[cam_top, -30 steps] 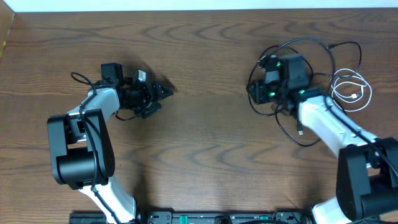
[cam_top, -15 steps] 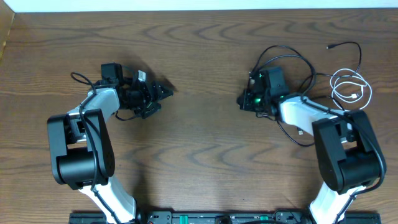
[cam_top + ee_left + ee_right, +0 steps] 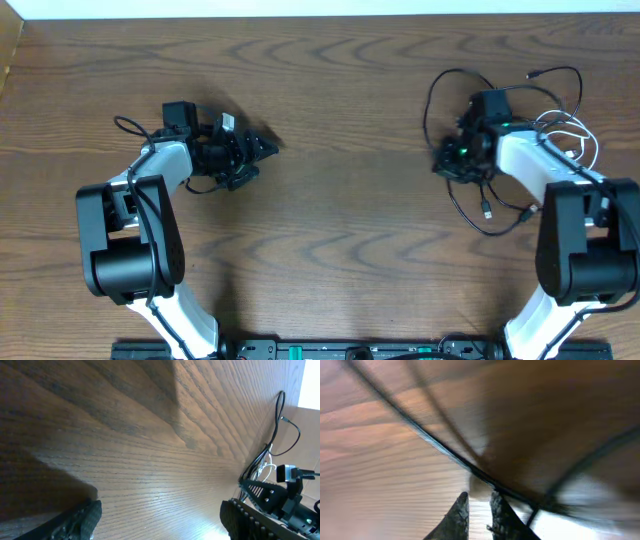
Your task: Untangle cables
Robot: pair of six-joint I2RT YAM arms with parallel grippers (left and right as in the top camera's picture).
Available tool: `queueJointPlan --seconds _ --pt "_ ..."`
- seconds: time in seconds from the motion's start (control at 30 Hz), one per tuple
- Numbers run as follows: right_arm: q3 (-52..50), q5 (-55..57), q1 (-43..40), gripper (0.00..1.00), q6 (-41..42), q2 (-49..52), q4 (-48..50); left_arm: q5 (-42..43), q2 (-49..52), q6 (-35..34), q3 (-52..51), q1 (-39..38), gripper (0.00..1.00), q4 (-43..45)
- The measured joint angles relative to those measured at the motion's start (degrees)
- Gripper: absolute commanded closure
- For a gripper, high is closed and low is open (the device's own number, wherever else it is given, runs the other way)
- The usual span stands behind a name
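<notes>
The long black cable (image 3: 428, 100) lies in loops at the right of the table, with a plug end near the far edge and another toward the front. The white cable (image 3: 592, 150) coils just right of it, partly under my right arm. My right gripper (image 3: 441, 160) sits inside the black loops. In the right wrist view its fingertips (image 3: 479, 497) are closed to a narrow slit, and the blurred black cable (image 3: 435, 442) crosses right at the tips. My left gripper (image 3: 264, 148) is open and empty at the left, far from both cables; its fingers (image 3: 85, 515) are spread wide.
The left wrist view looks across bare wood to the black cable (image 3: 277, 415) and my right arm (image 3: 282, 502). The table's far edge (image 3: 320, 14) meets a white strip. Thicker black arm wires (image 3: 125, 125) hang by the left arm.
My right gripper swung left, then back to the right and slightly nearer, dragging the black loops with it. The left arm has not moved.
</notes>
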Motion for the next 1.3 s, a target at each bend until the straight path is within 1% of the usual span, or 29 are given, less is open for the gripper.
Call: queueJointPlan --seconds 0.13,0.27,0.4,0.47,0.5,0.53,0.67,0.73,0.77,0.83,0.87,1.07,1.3 --pt "0.39 9.86 -2.73 0.84 -2.58 -0.79 -2.78 -0.02 0.0 0.0 0.0 0.0 0.18 0.0" --pt "0.39 18.49 -5.38 0.84 -4.0 -0.76 -1.55 -0.02 0.0 0.0 0.0 0.0 0.18 0.0" --pt "0.15 22.36 -7.96 0.85 -5.6 -0.44 1.99 -0.15 0.0 0.0 0.0 0.0 0.18 0.0" --pt "0.39 22.45 -8.63 0.82 -7.39 -0.35 1.66 -0.17 0.0 0.0 0.0 0.0 0.18 0.0" --pt "0.96 22.08 -8.76 0.78 -8.85 -0.24 0.04 -0.31 0.0 0.0 0.0 -0.02 0.18 0.0" --pt "1.42 21.75 -8.76 0.77 -9.53 -0.09 -1.66 -0.37 0.0 0.0 0.0 -0.02 0.18 0.0" --pt "6.51 14.82 -8.63 0.61 -14.51 0.59 -13.53 -0.61 0.0 0.02 0.02 -0.09 0.18 0.0" --pt "9.94 10.64 -8.46 0.5 -16.65 0.63 -18.03 -0.61 0.0 0.13 0.04 -0.09 0.18 -0.11" --pt "11.43 8.94 -8.35 0.39 -17.25 0.63 -19.26 -0.61 0.0 0.39 0.04 -0.09 0.18 -0.22" --pt "13.51 5.81 -8.07 0.2 -18.12 0.61 -20.13 -0.63 0.0 0.98 0.15 -0.13 0.17 -0.66" --pt "14.05 4.22 -7.78 0.01 -19.12 0.61 -20.24 -0.63 0.0 1.49 0.15 -0.17 0.17 -0.85" --pt "14.08 0.63 -6.16 0.01 -19.91 0.61 -21.16 -2.03 -0.24 2.12 0.31 -1.22 0.17 -1.14" --pt "14.08 -0.5 -5.42 0.01 -19.93 0.61 -21.14 -10.75 -1.55 2.08 1.11 -6.03 0.17 -1.05"
